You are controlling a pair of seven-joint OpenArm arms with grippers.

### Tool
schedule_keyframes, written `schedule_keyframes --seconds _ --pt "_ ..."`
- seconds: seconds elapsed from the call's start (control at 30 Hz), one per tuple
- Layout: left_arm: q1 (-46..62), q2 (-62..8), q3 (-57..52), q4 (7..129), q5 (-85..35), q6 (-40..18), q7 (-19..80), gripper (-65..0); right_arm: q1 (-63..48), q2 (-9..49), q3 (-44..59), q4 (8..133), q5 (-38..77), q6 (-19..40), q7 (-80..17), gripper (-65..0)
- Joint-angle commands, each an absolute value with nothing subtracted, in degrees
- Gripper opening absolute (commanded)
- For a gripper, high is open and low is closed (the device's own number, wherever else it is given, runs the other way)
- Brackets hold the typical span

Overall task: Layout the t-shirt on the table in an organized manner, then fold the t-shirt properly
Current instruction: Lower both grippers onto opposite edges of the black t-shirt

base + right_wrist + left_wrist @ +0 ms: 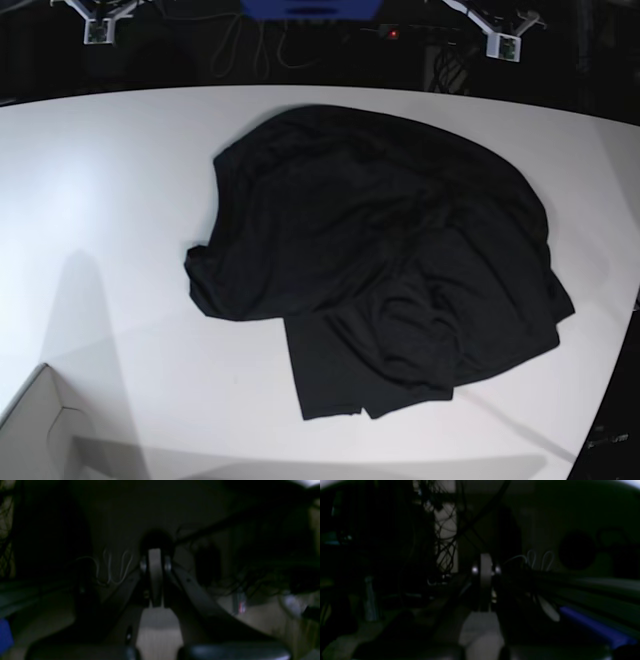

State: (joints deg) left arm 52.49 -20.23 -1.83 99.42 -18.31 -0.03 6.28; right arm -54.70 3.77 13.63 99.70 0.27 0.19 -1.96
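1 crumpled t-shirt (375, 265) on 1 table (110, 200); left gripper (485, 585) and right gripper (155, 580) pressed together.

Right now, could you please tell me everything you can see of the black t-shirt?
The t-shirt is plain black, of soft, thin-looking fabric, with no print visible. It lies crumpled in a rumpled heap, not spread flat, folds bunched toward its near side, one flat squarish part sticking out nearest the camera. It rests on the white table, right of centre. No gripper touches it.

Black t-shirt (380, 260) lies crumpled, unfolded, on white table (110, 200).
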Motion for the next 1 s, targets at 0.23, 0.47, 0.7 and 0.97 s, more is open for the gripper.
schedule_keyframes --seconds 0.23,0.47,0.7,0.97 --pt "57.0 -17.0 -10.4 112.7 -18.2 0.3 4.6 -65.0 -54.0 3.8 14.7 114.8 0.3 0.2 -5.3 -65.0" --pt "56.9 -16.0 -14.2 113.9 -18.3 0.0 4.6 -65.0 -45.8 3.7 8.8 115.9 0.3 0.2 -11.0 -65.0" --pt "57.0 -15.8 -14.0 113.8 -18.4 0.2 4.6 -64.9 -39.7 3.6 -0.4 116.1 0.3 0.2 -19.6 -55.5" --pt "57.8 -9.6 -16.1 114.1 -18.4 0.0 4.6 -41.2 -32.6 4.0 -8.1 115.6 0.3 0.2 -26.2 -34.8"
